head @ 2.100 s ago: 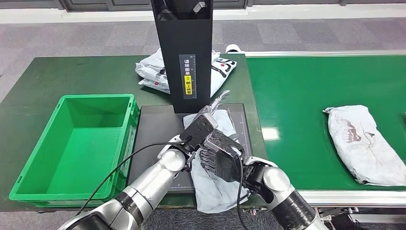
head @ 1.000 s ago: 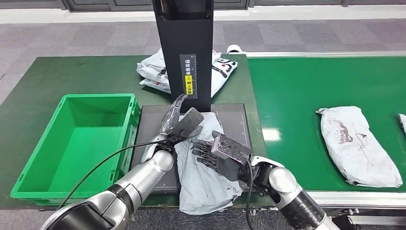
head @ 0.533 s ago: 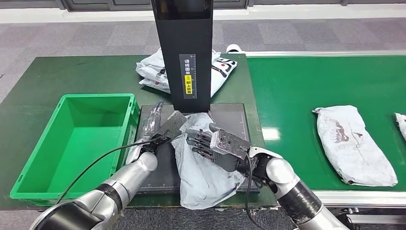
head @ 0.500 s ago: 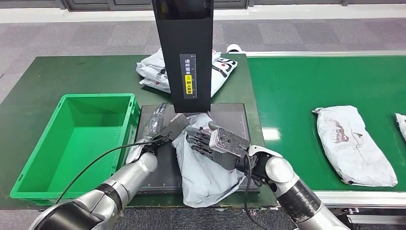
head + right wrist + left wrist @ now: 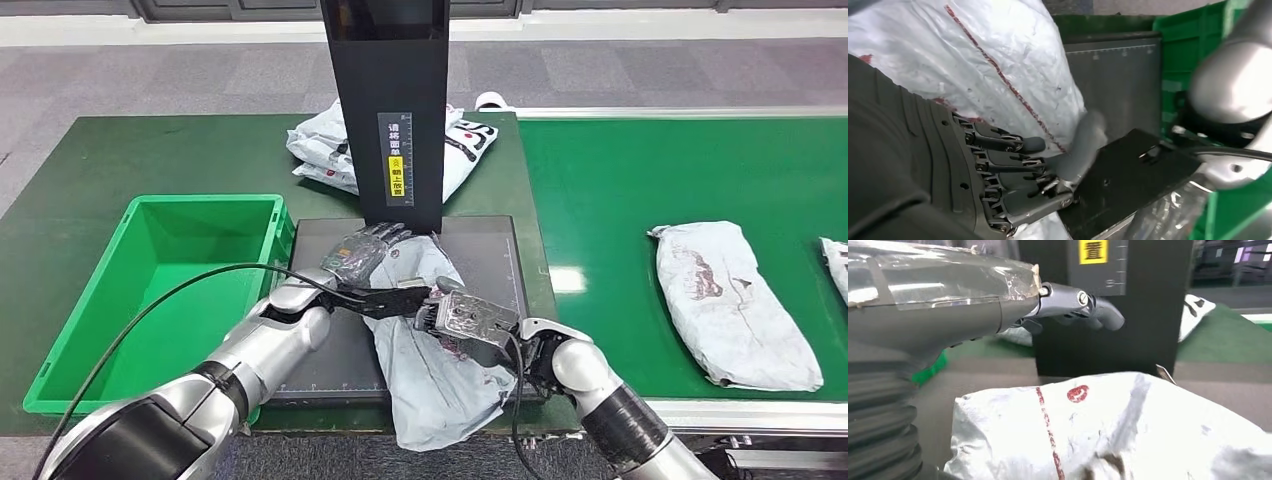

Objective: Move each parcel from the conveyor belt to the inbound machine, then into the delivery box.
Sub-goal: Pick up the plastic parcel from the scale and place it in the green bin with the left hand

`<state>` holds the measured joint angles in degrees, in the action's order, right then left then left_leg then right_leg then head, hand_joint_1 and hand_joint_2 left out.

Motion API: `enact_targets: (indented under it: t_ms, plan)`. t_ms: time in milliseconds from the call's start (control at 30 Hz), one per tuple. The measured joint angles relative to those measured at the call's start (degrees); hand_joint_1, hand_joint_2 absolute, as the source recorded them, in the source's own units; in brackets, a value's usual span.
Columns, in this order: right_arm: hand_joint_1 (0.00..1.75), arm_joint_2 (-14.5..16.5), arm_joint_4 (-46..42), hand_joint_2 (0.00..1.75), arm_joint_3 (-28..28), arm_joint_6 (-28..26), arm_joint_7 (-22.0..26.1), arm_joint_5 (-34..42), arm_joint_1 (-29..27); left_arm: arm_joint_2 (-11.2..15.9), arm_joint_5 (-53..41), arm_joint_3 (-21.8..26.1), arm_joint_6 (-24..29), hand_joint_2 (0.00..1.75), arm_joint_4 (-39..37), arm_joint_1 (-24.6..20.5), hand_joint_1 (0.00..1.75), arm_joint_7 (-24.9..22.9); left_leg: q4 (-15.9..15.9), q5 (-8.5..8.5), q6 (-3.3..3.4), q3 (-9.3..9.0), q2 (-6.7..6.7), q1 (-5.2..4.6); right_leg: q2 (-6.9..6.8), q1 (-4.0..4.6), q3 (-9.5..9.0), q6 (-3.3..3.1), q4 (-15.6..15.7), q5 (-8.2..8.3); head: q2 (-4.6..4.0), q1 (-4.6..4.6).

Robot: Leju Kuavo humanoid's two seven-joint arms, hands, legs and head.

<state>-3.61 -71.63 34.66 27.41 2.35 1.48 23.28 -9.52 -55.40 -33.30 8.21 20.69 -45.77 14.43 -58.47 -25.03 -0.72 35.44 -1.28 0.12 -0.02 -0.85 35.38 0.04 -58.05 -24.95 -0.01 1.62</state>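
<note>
1. The grey parcel (image 5: 425, 340) is lying on the inbound machine's black plate (image 5: 490, 250), with its near end hanging over the plate's front edge toward the robot.
2. The right hand (image 5: 455, 322) is resting on top of that parcel near its middle. In the right wrist view its dark fingers (image 5: 1013, 165) are curling against the crinkled film, but whether they are actually pinching it I cannot tell.
3. The left hand (image 5: 368, 250) is hovering just ahead and to the left of the right hand, over the plate beside the parcel's far end. Its fingers are spreading apart and holding nothing; the left wrist view shows them (image 5: 1083, 305) stretched out above the parcel and not touching it.
4. The left forearm is crossing low in front of the right hand, with its black wrist plate (image 5: 390, 298) sitting almost against the right hand's fingers and crowding that side.
5. The machine's black upright column (image 5: 390, 110) is standing straight ahead of both hands, close beyond the left fingertips and blocking any reach forward.
6. The green delivery box (image 5: 70, 330) is sitting to the left of the left hand, touching the plate's left edge, with the left arm and its black cable (image 5: 180, 300) passing over its near corner.
7. White parcels (image 5: 322, 150) are lying piled behind the column, partly hidden by it.
8. Well to the right of the right hand, another grey parcel (image 5: 730, 300) is lying on the green conveyor belt (image 5: 620, 190), and the corner of one more (image 5: 836, 262) is showing at the frame's right edge.
</note>
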Motion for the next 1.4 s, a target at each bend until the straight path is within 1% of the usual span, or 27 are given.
enact_targets:
  t_ms: [33, 67, 133, 167, 200, 267, 367, 467, 633, 733, 767, 867, 900, 967, 1033, 1100, 1133, 1167, 1233, 1267, 1300, 1367, 1400]
  plan:
    - [0.00, 0.00, 0.43, 1.75, -0.16, -0.14, 0.73, -0.75, -0.25, 0.05, -0.88, -0.66, 0.38, 1.75, 0.00, -0.09, 0.19, -0.07, 0.00, 0.00, 0.00, 0.01, 0.00, 0.00, -0.01, 0.00, 0.00, 0.00, 0.00, 0.00, 0.01, -0.01]
    - [0.00, -0.01, 0.79, 1.75, -0.27, -0.26, 1.37, -1.31, -0.45, 0.09, -1.53, -1.15, 0.83, 1.75, 0.00, -0.13, 0.31, -0.18, 0.00, 0.00, 0.00, 0.01, -0.01, 0.00, -0.01, 0.00, 0.00, 0.00, 0.00, 0.00, 0.01, -0.01]
    - [0.00, -0.02, 1.24, 1.75, -0.43, -0.35, 2.23, -1.82, -0.72, 0.15, -2.19, -1.80, 1.40, 1.75, 0.01, -0.19, 1.09, -0.38, 0.00, 0.00, 0.00, 0.01, -0.02, 0.00, -0.02, 0.00, 0.00, 0.00, 0.00, 0.00, 0.00, -0.01]
    - [0.00, -0.02, 1.38, 1.31, -0.46, -0.37, 2.44, -1.92, -0.79, 0.17, -2.31, -2.04, 1.49, 1.75, 0.01, -0.22, 1.47, -0.45, 0.00, 0.00, 0.00, 0.01, -0.02, 0.00, -0.02, 0.01, 0.01, 0.00, 0.00, 0.00, 0.00, 0.00]
    - [0.00, -0.02, 1.56, 0.87, -0.49, -0.38, 2.47, -1.92, -0.84, 0.19, -2.38, -2.27, 1.66, 1.75, 0.01, -0.22, 1.75, -0.53, 0.00, 0.00, 0.00, 0.01, -0.02, 0.00, -0.02, 0.01, 0.00, 0.00, 0.00, -0.01, 0.00, -0.01]
    - [0.00, 0.02, 2.09, 0.00, -0.68, -0.39, 1.44, -1.28, -0.83, 0.22, -2.73, -2.66, 3.01, 1.75, 0.01, -0.10, 1.75, -0.89, 0.00, 0.00, 0.00, 0.01, -0.02, 0.01, -0.02, 0.01, 0.01, 0.00, 0.00, -0.01, 0.00, -0.01]
    - [0.00, 0.21, 3.63, 0.00, -1.48, -0.98, -1.03, 0.66, 0.34, 0.28, -3.97, -2.82, 6.27, 1.75, -0.02, 0.81, 1.75, -1.38, 0.00, 0.00, 0.00, -0.05, 0.06, -0.04, 0.05, -0.03, 0.02, 0.00, 0.00, 0.00, 0.01, 0.00]
    - [0.00, 0.29, 5.70, 0.00, -2.04, -1.93, -1.77, 1.18, 3.42, 0.39, -4.94, -2.85, 8.27, 1.75, -0.07, 3.12, 1.75, -1.59, -0.01, 0.00, 0.00, -0.12, 0.29, -0.07, 0.26, -0.06, 0.07, 0.00, 0.00, 0.01, 0.01, -0.01]
    - [0.00, 0.19, 7.13, 0.00, -2.09, -2.36, -2.84, 0.66, 6.03, 0.67, -6.00, -2.85, 11.63, 1.75, 0.05, 4.46, 1.75, -1.15, -0.01, 0.00, 0.00, -0.12, 0.27, -0.08, 0.25, -0.07, 0.05, 0.00, 0.00, 0.02, 0.00, 0.00]
    - [0.00, -0.09, 7.15, 0.00, -2.10, -2.38, -4.08, 1.67, 7.45, 1.04, -7.64, -2.85, 13.41, 1.75, 0.27, 5.54, 1.68, 0.71, -0.01, 0.00, 0.00, -0.12, 0.28, -0.08, 0.26, -0.07, 0.05, 0.00, 0.00, 0.02, 0.00, -0.01]
    - [0.00, -0.24, 7.15, 0.00, -2.11, -2.32, -4.41, 2.24, 8.11, 1.26, -8.69, -2.86, 13.69, 1.75, 0.36, 5.88, 1.58, 1.25, -0.01, 0.00, 0.00, -0.13, 0.29, -0.08, 0.27, -0.07, 0.06, 0.00, 0.00, 0.02, 0.00, 0.00]
    - [0.00, -1.30, 7.16, 0.00, -2.19, -1.81, -4.30, 4.01, 10.40, 2.03, -12.10, -3.33, 13.94, 1.75, 0.50, 6.48, 1.60, 1.58, -0.01, 0.00, 0.00, -0.17, 0.29, -0.08, 0.27, -0.06, 0.03, 0.00, 0.00, 0.02, -0.02, 0.01]
    - [0.00, -1.99, 7.18, 0.00, -2.20, -1.65, -3.66, 4.55, 10.93, 2.34, -12.74, -3.53, 13.98, 1.75, 0.51, 6.56, 1.68, 1.44, -0.01, 0.00, 0.00, -0.19, 0.28, -0.08, 0.26, -0.06, 0.01, 0.00, 0.00, 0.01, -0.01, -0.01]
    - [0.00, -3.82, 7.27, 0.00, -2.20, -1.36, -1.53, 5.59, 11.57, 3.03, -13.40, -3.72, 14.31, 1.75, 0.51, 6.80, 1.66, 1.13, -0.01, 0.00, 0.00, -0.20, 0.27, -0.08, 0.25, -0.06, -0.04, 0.00, 0.00, 0.01, 0.00, -0.01]
    - [0.00, -5.79, 7.47, 0.00, -2.20, -0.79, 0.47, 6.54, 11.86, 3.74, -13.69, -3.76, 14.92, 1.75, 0.51, 7.10, 0.83, 0.92, -0.01, -0.01, 0.01, -0.24, 0.27, -0.08, 0.24, -0.07, -0.09, 0.01, 0.00, 0.01, 0.01, -0.02]
    - [0.00, -7.44, 7.76, 0.00, -2.20, -0.27, 1.39, 7.14, 11.95, 4.35, -13.79, -3.78, 15.45, 1.75, 0.54, 7.34, 0.00, 0.82, -0.01, -0.04, 0.02, -0.34, 0.29, -0.10, 0.26, -0.09, -0.16, 0.01, 0.00, 0.01, 0.01, -0.01]
    - [0.00, -8.04, 7.91, 0.00, -2.20, -0.20, 1.62, 7.27, 11.97, 4.56, -13.93, -3.78, 15.68, 1.75, 0.57, 7.42, 0.00, 0.71, -0.01, -0.06, 0.02, -0.39, 0.30, -0.11, 0.27, -0.09, -0.20, 0.01, 0.00, 0.01, 0.01, -0.01]
    - [0.00, -8.50, 8.07, 0.00, -2.20, -0.21, 1.85, 7.38, 12.04, 4.72, -14.18, -3.79, 15.92, 1.75, 0.61, 7.48, 0.08, 0.50, 0.00, -0.08, 0.01, -0.44, 0.31, -0.11, 0.27, -0.10, -0.24, 0.01, 0.00, 0.01, 0.00, -0.01]
    - [0.00, -9.16, 8.36, 0.00, -2.16, -0.26, 2.33, 7.87, 12.56, 5.01, -14.97, -3.83, 16.50, 1.75, 0.67, 7.61, 0.95, -0.08, 0.01, -0.09, 0.00, -0.53, 0.32, -0.11, 0.28, -0.10, -0.30, 0.00, 0.00, 0.01, 0.00, 0.00]
    - [0.00, -9.46, 8.56, 0.00, -2.12, -0.27, 2.45, 8.31, 13.06, 5.16, -15.37, -3.86, 16.73, 1.75, 0.68, 7.73, 0.98, -0.27, 0.02, -0.09, 0.00, -0.57, 0.33, -0.11, 0.28, -0.09, -0.32, 0.00, 0.00, 0.00, -0.01, 0.01]
    - [0.00, -9.81, 8.78, 0.00, -2.07, -0.26, 2.49, 8.81, 13.66, 5.34, -15.66, -3.88, 16.93, 1.75, 0.70, 7.87, 0.93, -0.37, 0.03, -0.09, -0.01, -0.61, 0.34, -0.11, 0.28, -0.08, -0.35, -0.01, 0.00, 0.00, 0.00, 0.01]
    - [0.00, -10.74, 9.22, 0.00, -1.99, -0.30, 2.54, 9.73, 14.80, 5.67, -16.01, -3.91, 17.36, 1.75, 0.80, 8.15, 0.10, -0.68, 0.04, -0.08, -0.02, -0.71, 0.35, -0.11, 0.27, -0.04, -0.46, -0.03, 0.00, -0.01, 0.00, 0.01]
    - [0.00, -11.25, 9.36, 0.00, -1.99, -0.43, 2.63, 10.14, 15.22, 5.81, -16.19, -3.91, 17.79, 1.75, 0.89, 8.30, 0.13, -1.16, 0.05, -0.08, -0.02, -0.78, 0.34, -0.10, 0.27, -0.03, -0.54, -0.04, 0.00, -0.02, 0.00, 0.01]
